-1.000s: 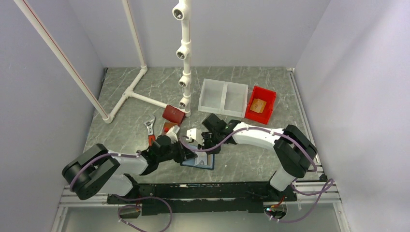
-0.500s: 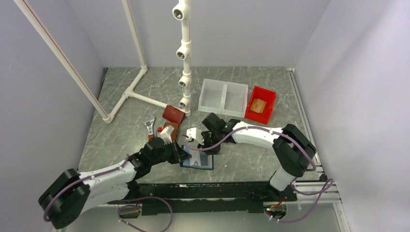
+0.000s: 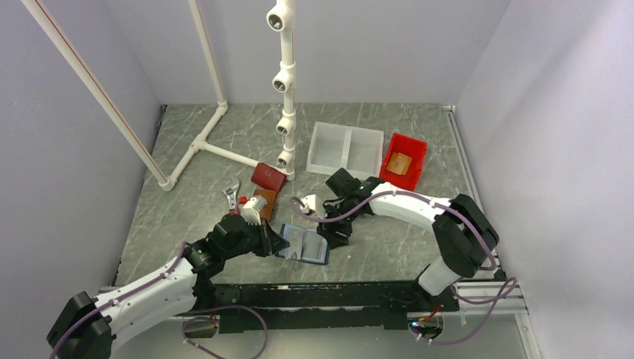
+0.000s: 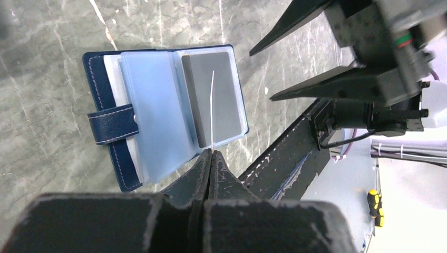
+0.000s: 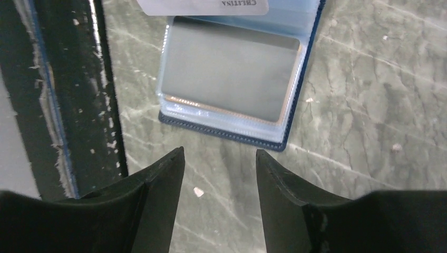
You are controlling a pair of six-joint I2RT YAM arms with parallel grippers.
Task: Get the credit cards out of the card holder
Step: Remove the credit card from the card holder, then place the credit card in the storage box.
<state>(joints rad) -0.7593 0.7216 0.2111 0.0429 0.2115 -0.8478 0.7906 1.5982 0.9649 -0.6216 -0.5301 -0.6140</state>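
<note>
Lying open, card holder (image 4: 153, 121), grey card (image 4: 226, 100) inside; tan card (image 3: 399, 163) in red bin (image 3: 410, 142).

Parted gripper (image 5: 219, 154) near card holder (image 5: 232, 87), credit card (image 5: 203, 6)

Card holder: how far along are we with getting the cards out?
Partway: the card holder lies open, and an orange-tan card sits in the red bin. In hand: the left gripper is shut on a pale card above the holder; the right gripper hovers open beside it. Left: a grey card sits in its sleeve, an orange edge under it, so likely two or more.
</note>
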